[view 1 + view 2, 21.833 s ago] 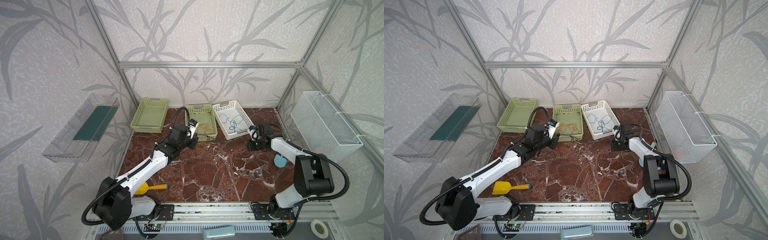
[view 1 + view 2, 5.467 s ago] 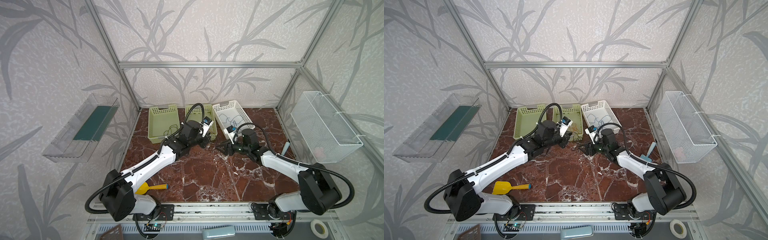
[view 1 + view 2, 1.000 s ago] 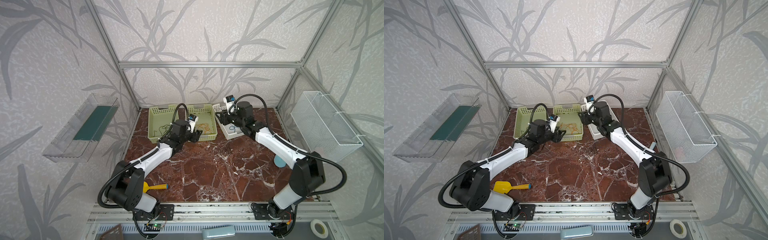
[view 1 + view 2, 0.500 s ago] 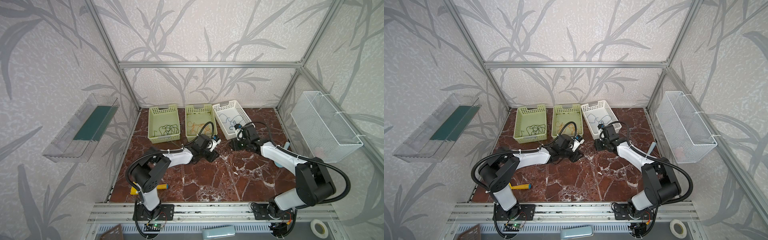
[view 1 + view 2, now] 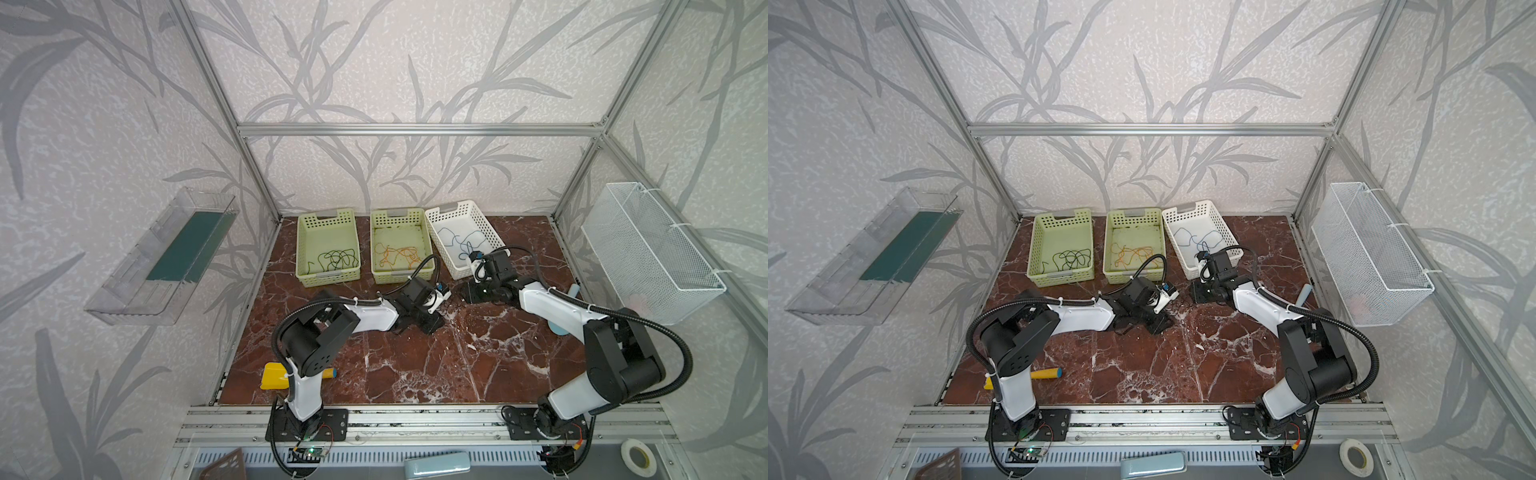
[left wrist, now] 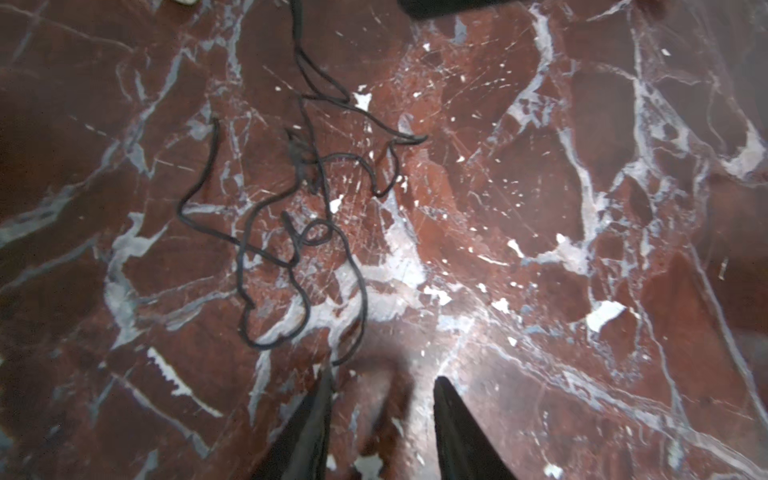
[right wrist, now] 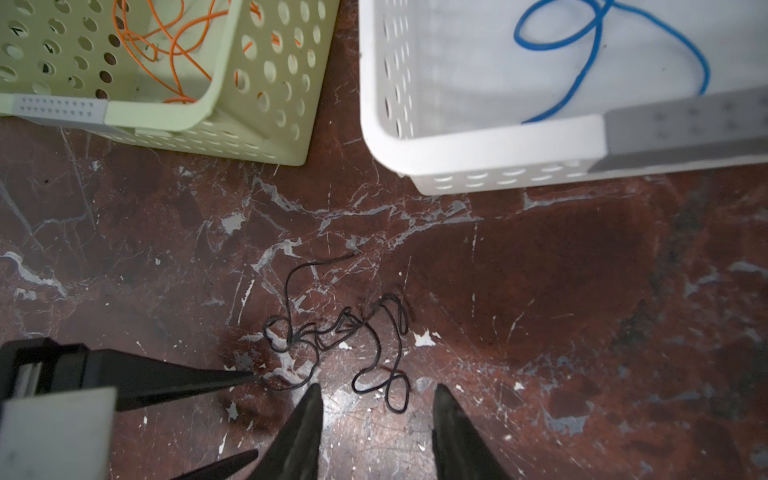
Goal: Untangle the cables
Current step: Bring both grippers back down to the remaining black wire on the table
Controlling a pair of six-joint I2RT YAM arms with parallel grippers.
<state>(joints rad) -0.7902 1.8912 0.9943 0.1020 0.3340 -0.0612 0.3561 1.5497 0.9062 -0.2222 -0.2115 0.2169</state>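
Mostly done, by the layout: dark cables [image 5: 334, 261] lay in the left green basket [image 5: 327, 278], orange cables [image 5: 397, 255] in the middle green basket [image 5: 399, 277], blue cables [image 5: 461, 243] in the white basket [image 5: 440, 243]. Remaining: one knotted dark cable [image 7: 345, 320] on the bench [image 5: 415, 365], between the tools. Left tool [image 6: 383, 376] and right tool [image 7: 377, 387] both had jaws apart, holding nothing. The tangle was hardly visible in both top views. One strand ran out of the left wrist view. Finger contact unclear.
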